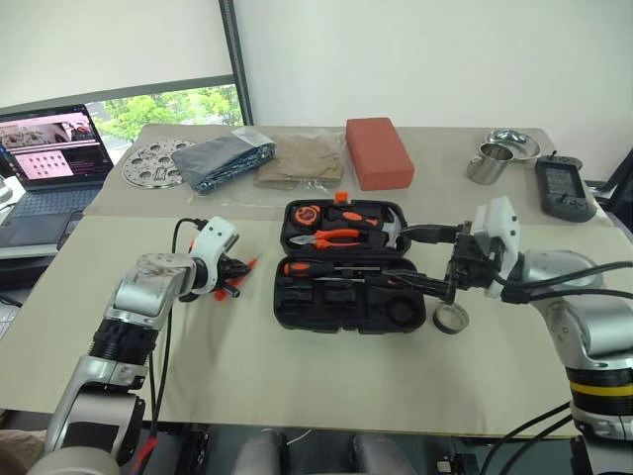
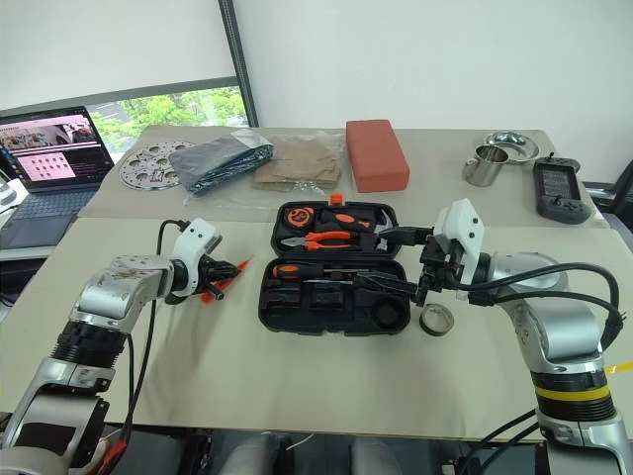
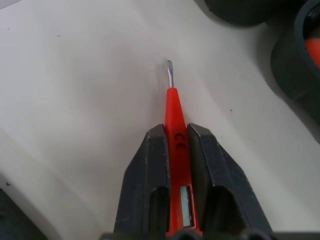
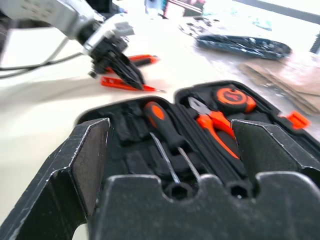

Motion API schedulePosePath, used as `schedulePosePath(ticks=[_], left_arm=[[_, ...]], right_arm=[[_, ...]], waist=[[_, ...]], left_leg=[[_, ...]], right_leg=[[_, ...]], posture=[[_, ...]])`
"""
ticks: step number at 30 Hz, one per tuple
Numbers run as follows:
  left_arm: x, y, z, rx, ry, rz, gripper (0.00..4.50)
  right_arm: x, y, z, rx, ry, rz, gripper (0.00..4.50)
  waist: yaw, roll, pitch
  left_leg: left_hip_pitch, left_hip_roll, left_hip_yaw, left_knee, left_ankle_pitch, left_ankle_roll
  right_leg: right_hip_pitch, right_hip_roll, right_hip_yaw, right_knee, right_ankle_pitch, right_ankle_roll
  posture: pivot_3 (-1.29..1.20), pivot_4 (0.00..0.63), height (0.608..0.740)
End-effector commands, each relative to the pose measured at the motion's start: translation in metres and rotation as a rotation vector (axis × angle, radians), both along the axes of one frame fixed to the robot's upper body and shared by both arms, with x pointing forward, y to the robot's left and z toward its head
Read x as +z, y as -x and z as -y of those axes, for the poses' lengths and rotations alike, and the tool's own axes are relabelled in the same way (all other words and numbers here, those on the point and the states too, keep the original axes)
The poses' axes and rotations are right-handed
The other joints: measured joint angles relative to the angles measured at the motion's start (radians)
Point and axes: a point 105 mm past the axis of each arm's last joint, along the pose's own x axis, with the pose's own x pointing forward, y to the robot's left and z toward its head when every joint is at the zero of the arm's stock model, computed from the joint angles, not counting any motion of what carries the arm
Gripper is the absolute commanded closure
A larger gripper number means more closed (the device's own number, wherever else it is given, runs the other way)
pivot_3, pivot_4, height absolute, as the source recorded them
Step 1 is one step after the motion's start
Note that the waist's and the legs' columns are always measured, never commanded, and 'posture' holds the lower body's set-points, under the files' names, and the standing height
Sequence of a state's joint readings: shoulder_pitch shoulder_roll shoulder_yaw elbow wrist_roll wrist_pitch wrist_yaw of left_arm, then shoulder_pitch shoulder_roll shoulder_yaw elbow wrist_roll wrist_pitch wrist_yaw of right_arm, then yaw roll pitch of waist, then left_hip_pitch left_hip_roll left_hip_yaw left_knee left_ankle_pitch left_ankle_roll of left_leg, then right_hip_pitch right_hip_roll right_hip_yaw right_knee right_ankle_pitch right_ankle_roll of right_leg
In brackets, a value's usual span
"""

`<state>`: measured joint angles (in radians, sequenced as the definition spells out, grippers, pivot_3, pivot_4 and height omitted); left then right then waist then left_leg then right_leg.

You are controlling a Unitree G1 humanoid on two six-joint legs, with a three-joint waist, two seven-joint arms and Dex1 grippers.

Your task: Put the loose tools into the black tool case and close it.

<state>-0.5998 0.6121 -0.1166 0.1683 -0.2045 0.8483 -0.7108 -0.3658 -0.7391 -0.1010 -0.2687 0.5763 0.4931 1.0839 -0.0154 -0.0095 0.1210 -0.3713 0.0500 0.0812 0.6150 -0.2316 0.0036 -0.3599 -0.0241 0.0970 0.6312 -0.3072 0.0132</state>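
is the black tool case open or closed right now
Open. The black tool case lies spread flat on the table, lid back, with pliers and a screwdriver showing in its moulded slots.

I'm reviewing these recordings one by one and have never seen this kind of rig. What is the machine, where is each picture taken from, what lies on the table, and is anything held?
It is a two-armed humanoid robot. The two wide pictures come from a stereo camera on its head, looking down over its arms. The two close-ups come from cameras on its wrists, looking along the fingers.

On the table lies the open black tool case, already holding pliers, a hammer and screwdrivers. A small dark tape roll sits on the table beside the case, on the robot's right.

The left gripper is shut on the small orange screwdriver, its metal tip pointing out past the fingers. Another orange tool lies on the table just behind it. The right gripper is open and holds nothing, over the case's right edge.

Further back lie a red-orange block, a laptop and metal cups.
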Motion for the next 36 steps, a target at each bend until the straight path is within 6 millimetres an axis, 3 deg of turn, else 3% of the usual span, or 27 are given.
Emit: schedulePosePath(ticks=[1,6,8,12,16,19,22,28,36], left_arm=[[0.031,-0.007,0.002,-0.013,0.015,0.101,4.37],[0.048,-0.009,0.003,-0.035,0.043,0.160,4.37],[0.064,-0.011,0.005,-0.067,0.091,0.207,4.37],[0.109,-0.001,0.031,-0.301,0.201,0.334,4.37],[0.124,0.019,0.062,-0.564,0.210,0.346,4.37],[0.117,0.038,0.090,-0.855,0.098,0.342,4.37],[0.105,0.037,0.100,-0.961,0.017,0.296,4.37],[0.085,0.021,0.118,-1.022,-0.122,0.279,4.37],[0.067,0.022,0.129,-1.055,-0.139,0.221,4.37]], right_arm=[[0.014,0.010,0.001,0.045,-0.015,0.033,0.00],[0.011,0.009,0.007,0.021,-0.004,0.045,0.00],[0.009,0.009,0.012,0.000,0.002,0.042,0.00],[0.005,0.011,0.024,-0.048,0.023,0.029,0.00],[0.001,0.014,0.037,-0.086,0.050,0.020,0.00],[0.000,0.016,0.041,-0.120,0.044,0.021,0.00],[-0.002,0.020,0.042,-0.144,0.039,0.018,0.00],[-0.010,0.035,0.051,-0.208,0.037,0.016,0.00],[-0.015,0.052,0.064,-0.270,0.064,0.009,0.00]], waist=[[0.000,0.000,0.000],[0.001,0.000,0.000],[0.001,0.000,0.000],[0.002,0.000,0.000],[0.004,0.000,0.000],[0.004,0.000,0.000],[0.003,0.000,0.000],[0.001,-0.001,0.001],[0.000,-0.001,0.001]], left_leg=[[0.000,0.000,0.000,0.000,0.000,0.000],[0.000,0.000,0.000,0.000,0.000,0.000],[0.000,0.000,0.000,0.000,0.000,0.000],[-0.001,0.000,0.000,0.000,0.000,0.000],[-0.001,-0.001,0.000,0.000,0.000,0.000],[-0.001,-0.002,0.001,0.000,0.000,0.000],[-0.001,-0.002,0.001,0.001,0.001,-0.001],[-0.001,-0.002,0.000,0.001,0.001,-0.001],[-0.009,-0.003,-0.003,0.003,0.001,0.000]], right_leg=[[0.000,0.000,0.000,0.000,0.000,0.000],[0.000,0.000,0.000,0.000,0.000,0.000],[0.000,0.000,0.000,0.000,0.000,0.000],[0.000,0.000,-0.001,-0.001,0.000,0.000],[0.000,0.000,-0.001,-0.001,0.000,0.000],[0.001,0.000,-0.001,-0.002,0.000,0.000],[0.001,0.001,0.000,-0.002,0.000,0.000],[0.001,0.003,0.001,-0.002,0.000,0.001],[0.001,0.003,0.001,-0.003,-0.001,0.002]], posture=[[0.00,0.150,0.740],[0.00,0.150,0.740],[0.00,0.150,0.740],[0.00,0.150,0.740],[0.00,0.150,0.740],[0.00,0.150,0.740],[0.00,0.150,0.740],[0.00,0.150,0.740],[0.00,0.150,0.740]])
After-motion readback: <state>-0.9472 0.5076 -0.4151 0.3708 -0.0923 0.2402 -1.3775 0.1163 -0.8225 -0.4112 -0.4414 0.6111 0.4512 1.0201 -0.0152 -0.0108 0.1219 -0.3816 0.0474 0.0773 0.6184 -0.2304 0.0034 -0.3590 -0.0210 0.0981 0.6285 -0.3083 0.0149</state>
